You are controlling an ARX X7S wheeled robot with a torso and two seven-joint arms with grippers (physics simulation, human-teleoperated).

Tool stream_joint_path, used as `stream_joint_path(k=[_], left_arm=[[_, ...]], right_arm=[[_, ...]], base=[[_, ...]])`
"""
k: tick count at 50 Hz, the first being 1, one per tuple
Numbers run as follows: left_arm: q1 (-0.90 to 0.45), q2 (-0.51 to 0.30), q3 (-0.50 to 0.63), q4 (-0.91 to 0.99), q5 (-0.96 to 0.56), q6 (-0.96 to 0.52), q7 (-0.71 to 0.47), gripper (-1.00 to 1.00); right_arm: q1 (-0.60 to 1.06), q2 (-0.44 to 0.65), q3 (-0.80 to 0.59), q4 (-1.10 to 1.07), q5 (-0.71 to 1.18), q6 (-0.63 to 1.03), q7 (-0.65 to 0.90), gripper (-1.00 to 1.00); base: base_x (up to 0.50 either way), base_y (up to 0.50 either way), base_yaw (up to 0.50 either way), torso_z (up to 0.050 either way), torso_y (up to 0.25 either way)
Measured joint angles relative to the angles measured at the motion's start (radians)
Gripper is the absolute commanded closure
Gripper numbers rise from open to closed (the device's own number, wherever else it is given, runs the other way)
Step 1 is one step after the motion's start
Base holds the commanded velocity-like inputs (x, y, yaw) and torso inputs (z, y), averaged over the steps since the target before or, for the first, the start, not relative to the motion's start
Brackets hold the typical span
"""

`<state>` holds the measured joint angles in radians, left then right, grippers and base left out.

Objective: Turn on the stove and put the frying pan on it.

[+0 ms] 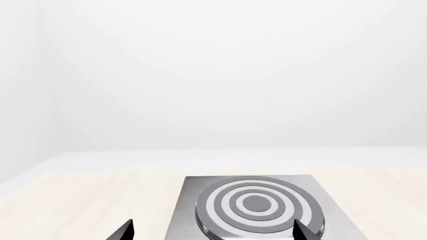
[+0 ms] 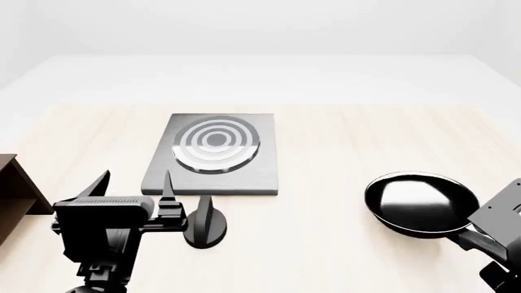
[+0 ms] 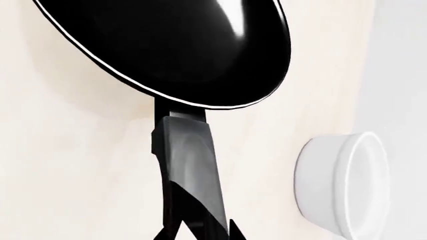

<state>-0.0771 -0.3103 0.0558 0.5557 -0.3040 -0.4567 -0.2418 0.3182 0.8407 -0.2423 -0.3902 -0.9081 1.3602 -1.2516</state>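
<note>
The stove (image 2: 244, 177) is a grey square plate with a ringed burner (image 2: 216, 143) at mid-table. It also shows in the left wrist view (image 1: 189, 200). Its black knob (image 2: 205, 227) stands on the table just in front of the plate. My left gripper (image 2: 135, 180) is open and empty, hovering left of the knob and short of the plate's near edge. In the left wrist view its fingertips (image 1: 124, 231) are spread wide. The frying pan (image 2: 421, 202) sits at the right. My right gripper (image 3: 200, 234) is shut on the pan's handle (image 3: 190, 170).
A brown wooden shelf (image 2: 16, 189) stands at the table's left edge, near my left arm. A white round bowl (image 3: 343, 185) sits beside the pan handle in the right wrist view. Light wooden tabletop (image 2: 326, 146) lies between the stove and the pan.
</note>
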Motion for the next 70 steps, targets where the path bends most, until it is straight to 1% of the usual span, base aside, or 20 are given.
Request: stream_joint_path(k=[19,40,51,70], left_arm=[[-0.005,-0.008,0.003,0.007,-0.01,-0.006,-0.007,-1.0],[0.002,-0.012,0.005,0.002,-0.016,0.01,-0.01,-1.0],[0.006,-0.013,0.006,-0.003,-0.019,0.018,-0.012,-1.0],[0.01,-0.016,0.006,-0.005,-0.031,0.027,-0.016,-1.0]], right_arm=[[0.105,0.031,-0.05,-0.035,-0.039,0.026,-0.075,1.0],[0.306,0.009,-0.125,-0.046,-0.083,0.026,-0.149,1.0],[0.403,-0.062,-0.136,-0.009,-0.071,-0.006,-0.1,1.0],[0.578,-0.277,-0.093,0.146,-0.007,-0.095,0.119,1.0]], base=[[0.0,0.0,0.0,0.0,0.002],[0.0,0.0,0.0,0.0,0.001],[0.0,0.0,0.0,0.0,0.002],[0.0,0.0,0.0,0.001,0.002]])
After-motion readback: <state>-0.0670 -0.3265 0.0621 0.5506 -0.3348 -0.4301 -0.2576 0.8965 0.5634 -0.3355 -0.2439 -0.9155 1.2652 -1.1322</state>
